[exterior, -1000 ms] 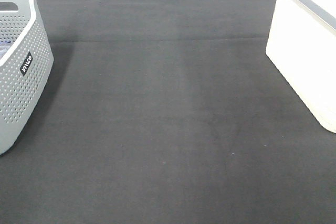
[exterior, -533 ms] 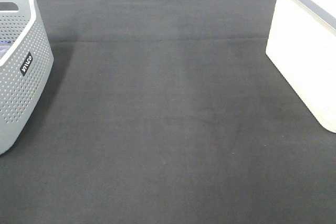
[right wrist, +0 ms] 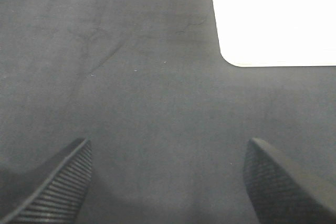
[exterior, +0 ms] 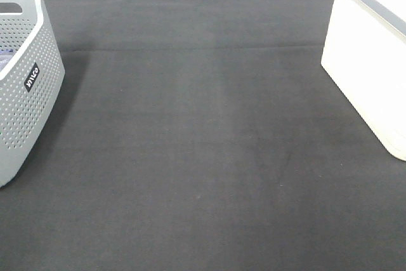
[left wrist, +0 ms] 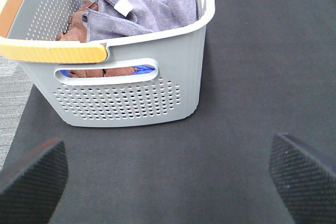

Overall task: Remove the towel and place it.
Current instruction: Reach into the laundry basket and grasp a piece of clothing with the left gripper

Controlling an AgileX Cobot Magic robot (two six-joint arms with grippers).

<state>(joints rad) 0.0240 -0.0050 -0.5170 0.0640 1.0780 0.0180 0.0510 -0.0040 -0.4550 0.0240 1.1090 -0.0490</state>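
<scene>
black mat lay underneath, grey perforated basket stood at left edge, towel sat crumpled inside over a brown cloth, white bin upper right, left gripper and right gripper both had fingers apart

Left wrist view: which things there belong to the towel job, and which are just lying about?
Job: grey-lavender towel; grey basket holding it; open left tool.
Lying about: brown cloth beside the towel in the basket; blue item seen through the handle slot.
</scene>
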